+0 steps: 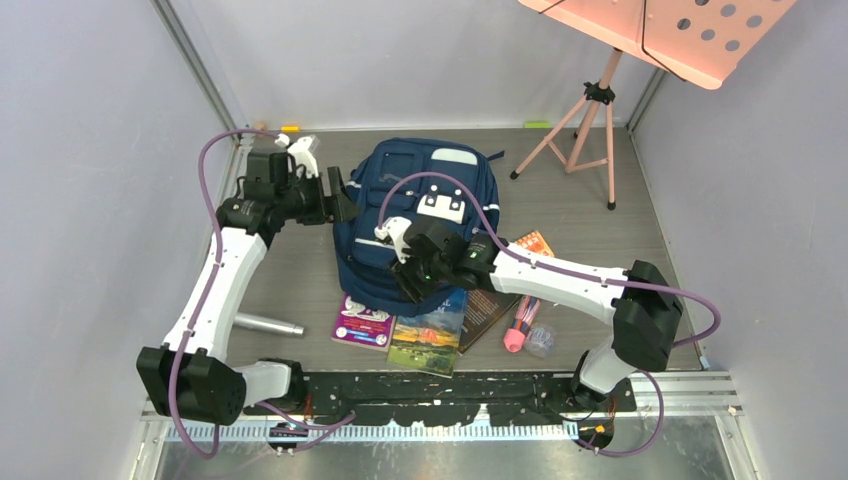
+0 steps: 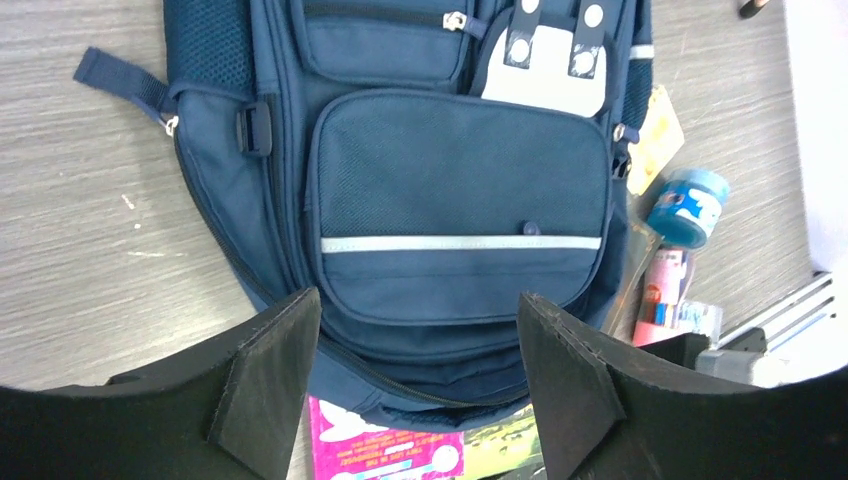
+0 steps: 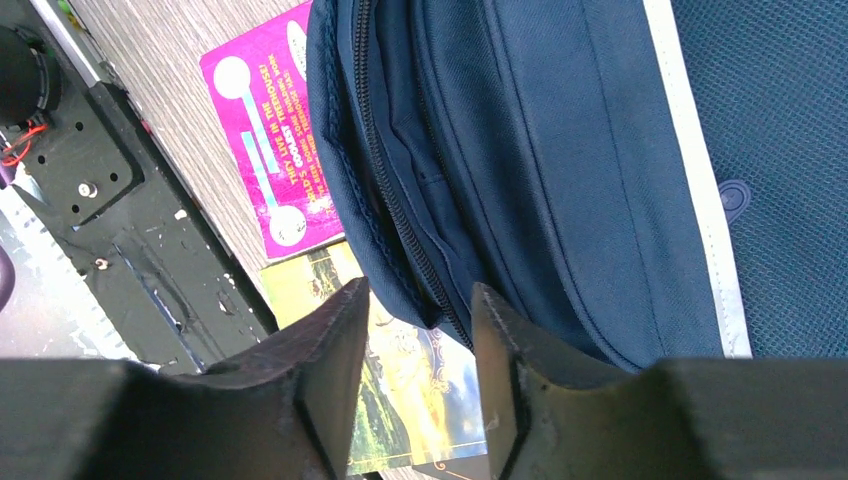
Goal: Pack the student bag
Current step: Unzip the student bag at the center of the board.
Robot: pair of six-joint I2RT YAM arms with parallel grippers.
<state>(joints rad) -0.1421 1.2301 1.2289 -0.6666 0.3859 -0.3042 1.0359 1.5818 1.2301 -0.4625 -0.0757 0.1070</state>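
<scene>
The student bag is a navy backpack lying flat mid-table, front pocket up, with a white patch and a pale stripe. My left gripper hovers at the bag's left side. In the left wrist view this gripper stands wide open and empty above the pocket. My right gripper is over the bag's near end. In the right wrist view this gripper is open, its tips on either side of the bag's zipped edge without pinching it.
A magenta book, a landscape-cover book and a dark book lie under the bag's near edge. A pink tube, a blue tub and a silver cylinder lie nearby. A pink music stand is back right.
</scene>
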